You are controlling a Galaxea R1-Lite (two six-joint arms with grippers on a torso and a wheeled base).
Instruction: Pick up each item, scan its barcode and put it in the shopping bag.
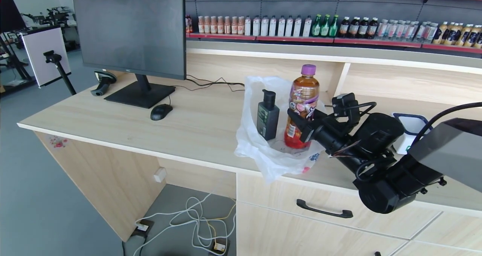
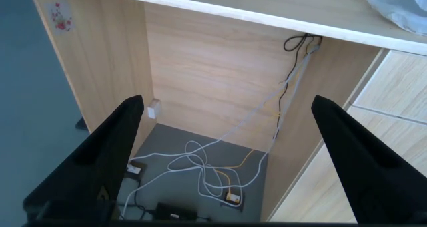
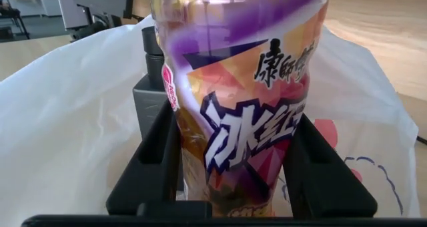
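An orange tea bottle [image 1: 304, 98] with a purple cap stands upright inside the open white shopping bag [image 1: 251, 143] on the counter. My right gripper [image 1: 301, 122] is shut on the bottle's lower half. In the right wrist view both fingers [image 3: 150, 163] press against the sides of the tea bottle [image 3: 243, 87]. A dark pump bottle [image 1: 268, 115] stands in the bag just left of it, also seen as the dark pump bottle [image 3: 148, 87] behind the left finger. My left gripper [image 2: 227, 103] hangs open below the counter edge, holding nothing.
A barcode scanner [image 1: 102, 82] sits at the back left beside the monitor [image 1: 130, 30], with a mouse [image 1: 161, 112] in front. A white and blue box [image 1: 410, 130] lies right of my arm. Cables [image 2: 213, 173] lie on the floor under the counter.
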